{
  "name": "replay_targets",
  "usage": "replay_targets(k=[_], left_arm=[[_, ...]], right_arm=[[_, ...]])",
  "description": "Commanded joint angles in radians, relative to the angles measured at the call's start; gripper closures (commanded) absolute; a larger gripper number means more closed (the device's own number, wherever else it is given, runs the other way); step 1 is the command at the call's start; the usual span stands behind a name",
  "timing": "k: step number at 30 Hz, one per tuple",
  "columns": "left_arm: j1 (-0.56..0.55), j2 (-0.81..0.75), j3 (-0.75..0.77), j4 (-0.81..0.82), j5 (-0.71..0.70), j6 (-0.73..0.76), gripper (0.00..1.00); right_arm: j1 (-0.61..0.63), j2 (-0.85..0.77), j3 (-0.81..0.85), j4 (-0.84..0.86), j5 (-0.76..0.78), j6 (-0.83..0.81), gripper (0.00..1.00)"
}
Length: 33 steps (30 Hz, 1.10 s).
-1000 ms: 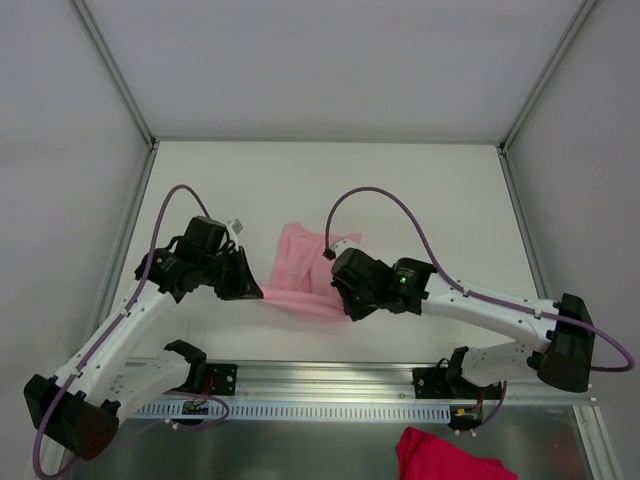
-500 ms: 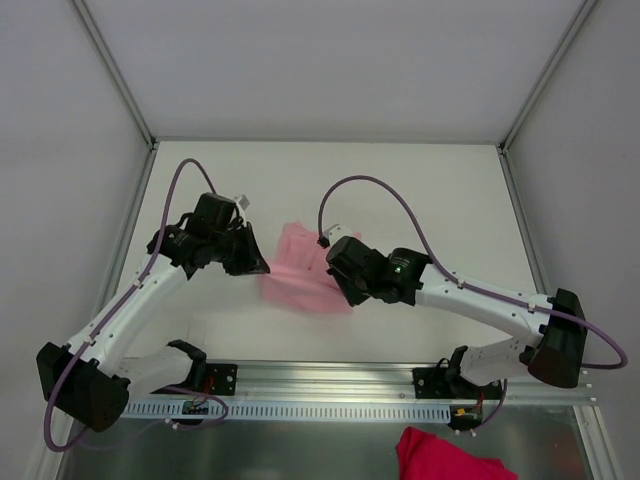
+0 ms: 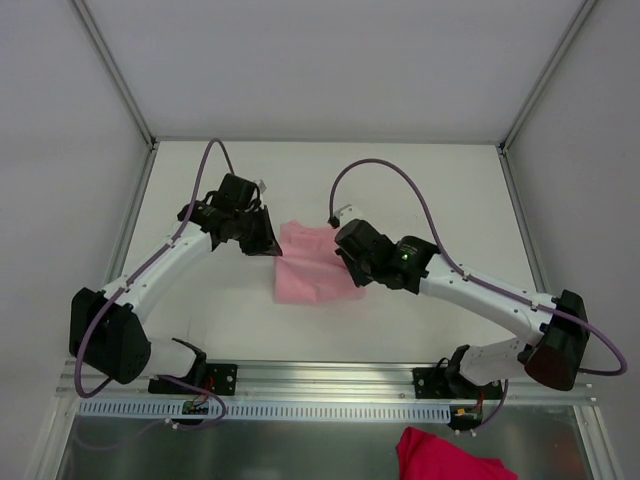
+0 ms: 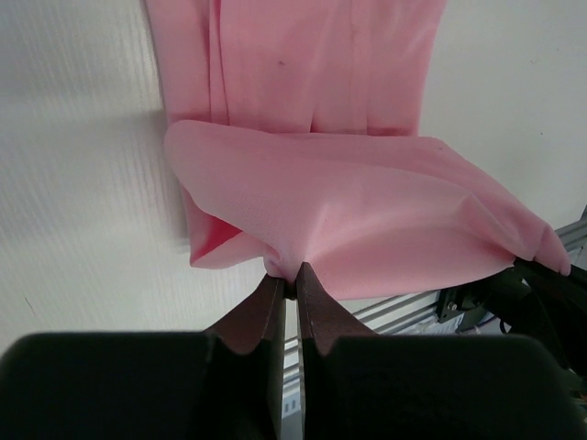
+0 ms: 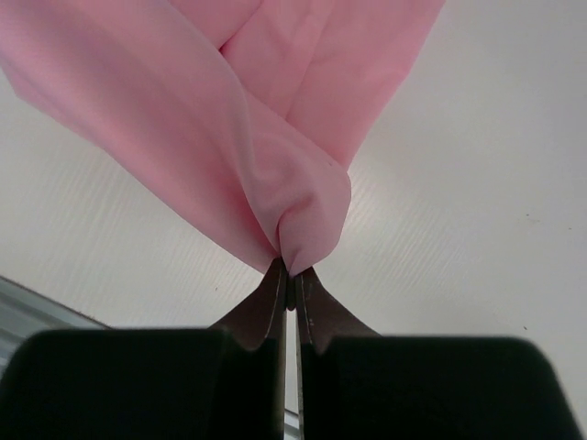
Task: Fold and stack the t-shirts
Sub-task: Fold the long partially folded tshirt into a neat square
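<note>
A pale-pink t-shirt (image 3: pixel 312 268) lies partly folded on the white table, between the two arms. My left gripper (image 3: pixel 272 247) is shut on the shirt's left corner; in the left wrist view the fingertips (image 4: pixel 289 277) pinch a bunched fold of the t-shirt (image 4: pixel 358 215), which hangs lifted over flat layers below. My right gripper (image 3: pixel 354 274) is shut on the right corner; in the right wrist view its tips (image 5: pixel 290 273) clamp a rolled edge of the t-shirt (image 5: pixel 174 110) above the table. The cloth sags between both grippers.
A magenta cloth (image 3: pixel 450 456) lies off the table at the bottom, beyond the aluminium rail (image 3: pixel 330 384). Grey enclosure walls and frame posts (image 3: pixel 120 80) bound the white table (image 3: pixel 450 200). The right arm (image 4: pixel 541 293) shows at the right edge of the left wrist view.
Both grippers have carried the shirt's near edge away from the rail toward the far side, folding it over the rest. The left arm has swung farther back and right.
</note>
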<state>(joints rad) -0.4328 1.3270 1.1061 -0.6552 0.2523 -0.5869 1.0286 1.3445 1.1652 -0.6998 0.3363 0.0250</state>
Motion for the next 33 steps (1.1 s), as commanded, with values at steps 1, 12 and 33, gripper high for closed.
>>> replay_targets(k=[1, 12, 33], left_arm=[[-0.003, 0.049, 0.06, 0.049, -0.018, 0.03, 1.0], [-0.001, 0.342, 0.342, 0.029, -0.016, 0.059, 1.0], [0.02, 0.655, 0.57, -0.001, -0.163, 0.075, 1.0]], right_arm=[[-0.048, -0.004, -0.004, 0.089, 0.078, -0.016, 0.99], [-0.231, 0.345, 0.119, 0.279, -0.069, -0.137, 0.99], [-0.415, 0.599, 0.382, 0.52, 0.066, -0.25, 0.99]])
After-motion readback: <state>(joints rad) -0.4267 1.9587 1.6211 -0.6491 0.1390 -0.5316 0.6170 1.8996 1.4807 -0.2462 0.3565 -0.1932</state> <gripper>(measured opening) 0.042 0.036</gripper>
